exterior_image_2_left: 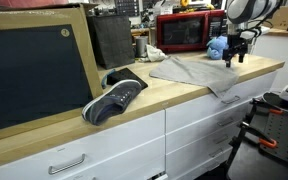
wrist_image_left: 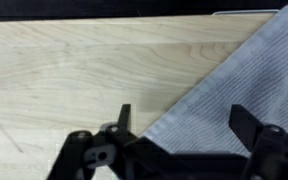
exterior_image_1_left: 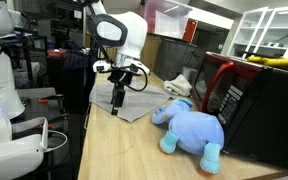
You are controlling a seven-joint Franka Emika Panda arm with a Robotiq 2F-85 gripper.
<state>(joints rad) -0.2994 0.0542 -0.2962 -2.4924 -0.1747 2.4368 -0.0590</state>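
Note:
A grey ribbed cloth (wrist_image_left: 244, 75) lies flat on the wooden countertop (wrist_image_left: 74, 70). My gripper (wrist_image_left: 184, 118) hangs just above the cloth's edge, jaws wide apart with nothing between them; one fingertip (wrist_image_left: 124, 115) is over bare wood beside the edge, the other fingertip (wrist_image_left: 246, 122) over the cloth. In both exterior views the gripper (exterior_image_1_left: 117, 104) (exterior_image_2_left: 234, 57) points down at a corner of the cloth (exterior_image_1_left: 134, 103) (exterior_image_2_left: 189, 72). A blue plush toy (exterior_image_1_left: 191, 128) lies on the counter close to the cloth.
A red microwave (exterior_image_1_left: 229, 85) (exterior_image_2_left: 181, 33) stands behind the plush toy (exterior_image_2_left: 216, 46). A dark sneaker (exterior_image_2_left: 115, 98) rests on the counter's front edge (exterior_image_2_left: 144, 115) beside a black-fronted panel (exterior_image_2_left: 34, 70). White drawers (exterior_image_2_left: 209, 130) run below the counter.

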